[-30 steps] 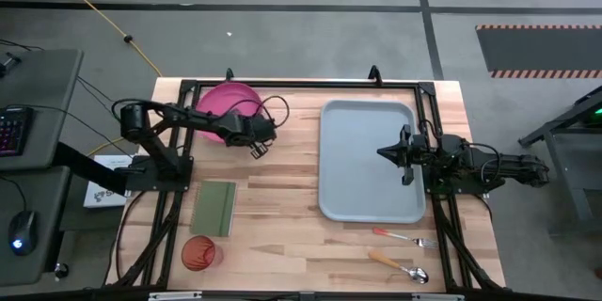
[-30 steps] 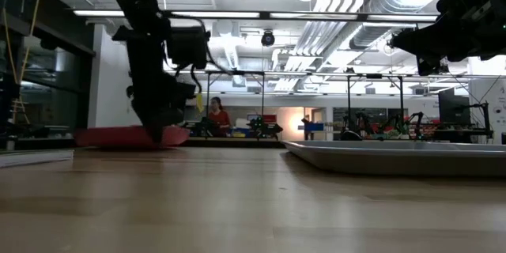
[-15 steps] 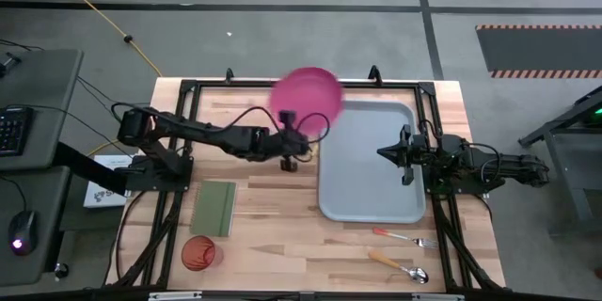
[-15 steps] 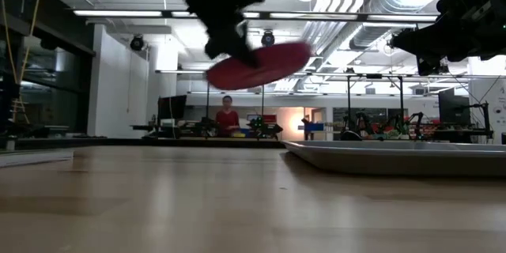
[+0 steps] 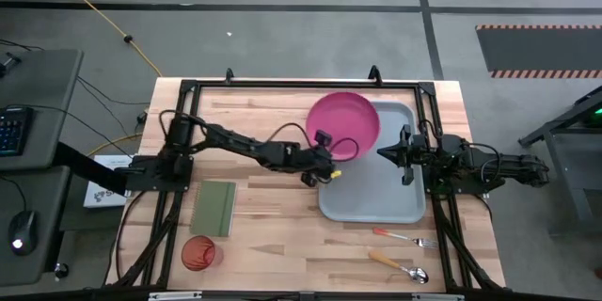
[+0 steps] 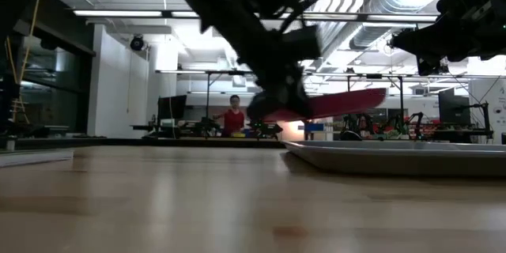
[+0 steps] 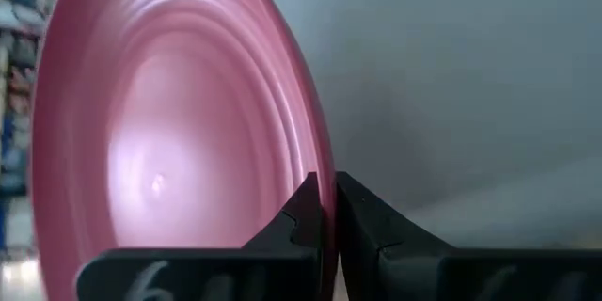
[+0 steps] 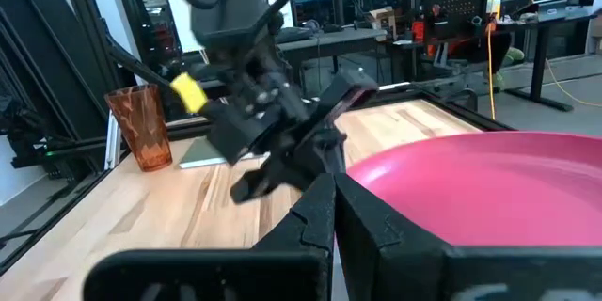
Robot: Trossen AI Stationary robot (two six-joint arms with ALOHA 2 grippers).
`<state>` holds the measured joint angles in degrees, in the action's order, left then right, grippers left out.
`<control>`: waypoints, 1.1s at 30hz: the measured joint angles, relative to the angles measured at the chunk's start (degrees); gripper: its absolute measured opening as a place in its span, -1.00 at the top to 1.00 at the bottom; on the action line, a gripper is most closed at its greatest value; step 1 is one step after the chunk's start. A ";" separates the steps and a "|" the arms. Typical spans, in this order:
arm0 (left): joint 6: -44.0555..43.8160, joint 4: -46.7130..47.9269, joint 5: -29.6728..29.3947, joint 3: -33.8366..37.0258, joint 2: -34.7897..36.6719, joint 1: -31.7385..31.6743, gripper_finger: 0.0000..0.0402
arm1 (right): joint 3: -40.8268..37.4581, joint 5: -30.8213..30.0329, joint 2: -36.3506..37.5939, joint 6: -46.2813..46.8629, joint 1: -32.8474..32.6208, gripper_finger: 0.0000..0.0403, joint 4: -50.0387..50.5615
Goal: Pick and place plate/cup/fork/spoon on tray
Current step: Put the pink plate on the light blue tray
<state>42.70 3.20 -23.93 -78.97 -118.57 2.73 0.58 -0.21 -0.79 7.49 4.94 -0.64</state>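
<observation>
Left gripper (image 5: 324,162) is clamped on the near rim of the plate (image 5: 344,124), holding it in the air over the tray's (image 5: 376,193) far-left corner — the dish reaches away from the fingers toward the tray's far edge, roughly level but slightly tilted. Setting it down looks like a short descent. Right gripper (image 5: 388,153) waits just beside it over the tray, fingers pressed together and empty.

A green notebook (image 5: 213,208) lies on the wooden table (image 5: 273,226).
</observation>
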 joint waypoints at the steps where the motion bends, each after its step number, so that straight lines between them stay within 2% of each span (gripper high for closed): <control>1: 0.99 -0.19 0.09 -1.69 -1.16 0.35 0.98 | 0.01 0.00 0.00 0.00 0.01 1.00 0.01; 9: 7.86 0.30 2.68 -8.53 -6.83 0.43 0.97 | 0.01 0.01 0.01 0.00 0.01 1.00 0.00; 18: 8.55 0.20 3.33 -8.91 -10.44 -2.40 0.97 | 0.02 0.01 0.00 0.00 0.00 1.00 -0.01; 24: 7.01 -0.08 6.02 -8.95 -10.52 -3.35 0.96 | 0.01 0.01 0.00 0.00 0.00 1.00 0.00; 33: 6.95 -0.08 6.78 -8.95 -10.53 -3.49 0.93 | 0.00 0.00 0.01 0.00 -0.01 1.00 -0.01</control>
<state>49.65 3.12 -17.15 -87.92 -129.10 -0.75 0.58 -0.20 -0.78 7.49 4.93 -0.64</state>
